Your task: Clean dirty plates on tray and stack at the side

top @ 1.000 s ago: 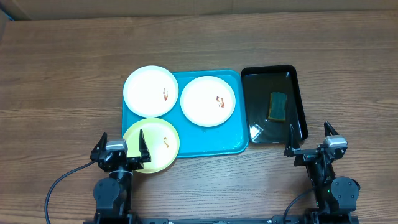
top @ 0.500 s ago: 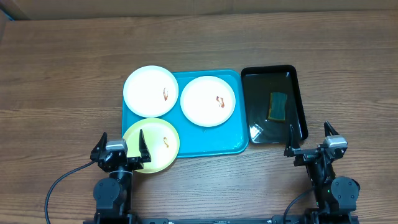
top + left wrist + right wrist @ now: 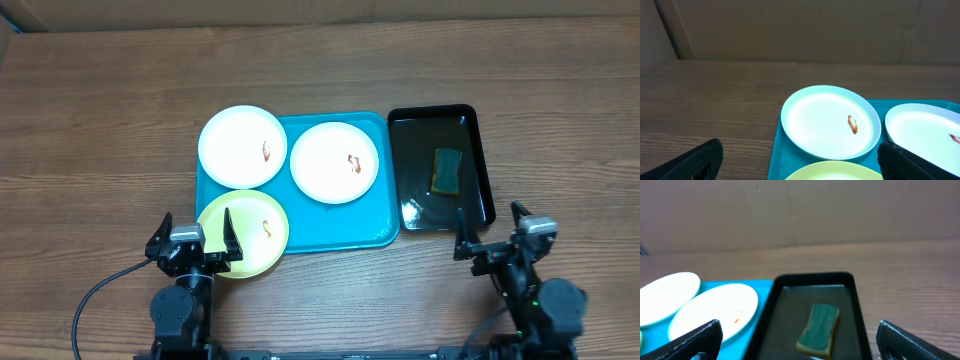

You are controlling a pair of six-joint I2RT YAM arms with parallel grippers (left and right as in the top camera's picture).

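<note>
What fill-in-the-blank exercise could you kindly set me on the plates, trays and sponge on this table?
1. Counting the far-left plate, the middle plate and the near plate, the turquoise tray carries ____ plates.
2. The near plate is pale yellow-green; the other two are ____.
3. The sponge lies in the narrow tray, whose colour is ____.
4. The left gripper and the right gripper both stand ____, holding nothing.
Missing words: three; white; black; open.

black left gripper (image 3: 197,216), black right gripper (image 3: 488,211), silver wrist blocks (image 3: 186,233)
</note>
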